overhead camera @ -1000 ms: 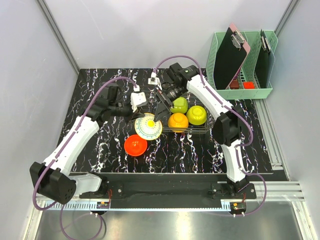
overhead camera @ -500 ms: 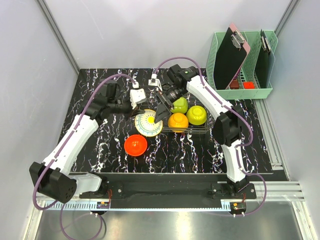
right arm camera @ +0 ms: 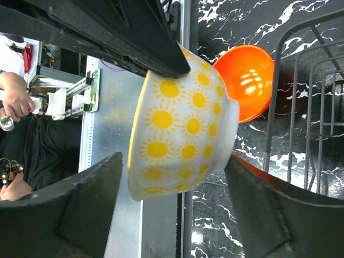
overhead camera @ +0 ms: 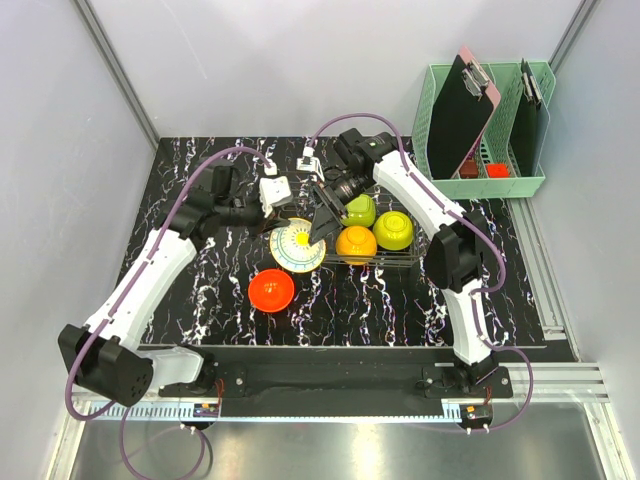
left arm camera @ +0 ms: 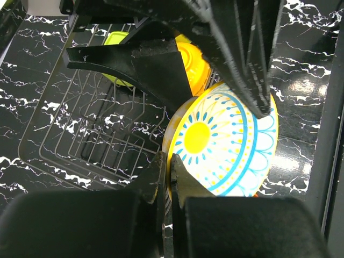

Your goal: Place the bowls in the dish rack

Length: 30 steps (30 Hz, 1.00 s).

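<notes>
Cream-white and sun-patterned, the bowl (overhead camera: 296, 250) hangs tilted at the dish rack's (left arm camera: 70, 145) left end, where we see the left gripper's (left arm camera: 171, 172) jaws pinching its rim and the right gripper's (overhead camera: 322, 228) jaws spread either side of it.

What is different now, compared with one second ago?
The left gripper, shut on the cream-white bowl, carried it slightly farther from the arm bases. The right gripper straddles it, open, as before. The dish rack and the red-orange bowl stayed put.

five bowls (overhead camera: 271, 290), one dish rack (overhead camera: 412, 256), two clipboards (overhead camera: 458, 115)
</notes>
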Available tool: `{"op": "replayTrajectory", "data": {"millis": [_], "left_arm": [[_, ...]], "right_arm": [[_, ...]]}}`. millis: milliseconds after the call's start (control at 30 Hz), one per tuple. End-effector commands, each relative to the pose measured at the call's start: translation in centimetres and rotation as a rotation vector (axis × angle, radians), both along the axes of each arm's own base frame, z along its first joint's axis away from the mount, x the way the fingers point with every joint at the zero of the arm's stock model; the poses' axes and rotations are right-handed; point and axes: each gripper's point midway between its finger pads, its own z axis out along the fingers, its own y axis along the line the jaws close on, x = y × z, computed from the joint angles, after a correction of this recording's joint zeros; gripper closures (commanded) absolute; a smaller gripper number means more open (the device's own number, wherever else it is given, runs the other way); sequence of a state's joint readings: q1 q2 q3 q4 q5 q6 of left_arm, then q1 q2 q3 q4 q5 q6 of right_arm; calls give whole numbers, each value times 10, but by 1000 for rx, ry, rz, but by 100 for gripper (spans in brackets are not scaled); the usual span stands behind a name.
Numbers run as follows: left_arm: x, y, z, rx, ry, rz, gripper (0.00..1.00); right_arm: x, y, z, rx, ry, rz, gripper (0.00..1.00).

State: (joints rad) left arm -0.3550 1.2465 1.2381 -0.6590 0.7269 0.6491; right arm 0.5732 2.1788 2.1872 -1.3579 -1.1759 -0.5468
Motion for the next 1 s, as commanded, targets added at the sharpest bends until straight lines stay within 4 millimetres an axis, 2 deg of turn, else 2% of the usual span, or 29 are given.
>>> {"op": "replayTrajectory", "data": {"millis": [0,200,233,333,367,467,567,600,667,767,800,833,967], "left_arm": [[8,-5,36,-60,-99,-8,100],[8,-4,36,-60,-105,-6,100],[7,-4,35,-58,-102,-6,100],[7,-5,32,-56,-97,-10,100],[7,-5,32,-57,-98,-13,100],[7,-6,30,-59,-92,-12,100],[9,-6,28,-57,-86,-8,100],[10,-6,28,-59,-83,-7,96],[10,-6,29,-60,-83,-4,79],[10,-6,29,-60,-79,-1,70],[11,-6,29,-60,-79,1,59],[11,-6,28,-60,-77,2,55],[11,-6,29,-61,-79,4,52]], "right_arm": [[-26,-9,16,-15,166,18,20],[-27,-7,15,-1,201,21,45],[-27,-8,15,-1,201,23,54],[-28,-8,18,9,196,28,70],[-28,-8,19,11,192,29,81],[-29,-9,21,15,188,32,100],[-29,-9,20,9,182,31,100],[-28,-9,20,7,181,28,100],[-27,-9,17,-2,173,28,100],[-24,-8,13,-14,166,23,100],[-23,-8,13,-15,167,21,100],[-23,-7,11,-20,167,19,100],[-21,-7,9,-31,166,11,100]]}}
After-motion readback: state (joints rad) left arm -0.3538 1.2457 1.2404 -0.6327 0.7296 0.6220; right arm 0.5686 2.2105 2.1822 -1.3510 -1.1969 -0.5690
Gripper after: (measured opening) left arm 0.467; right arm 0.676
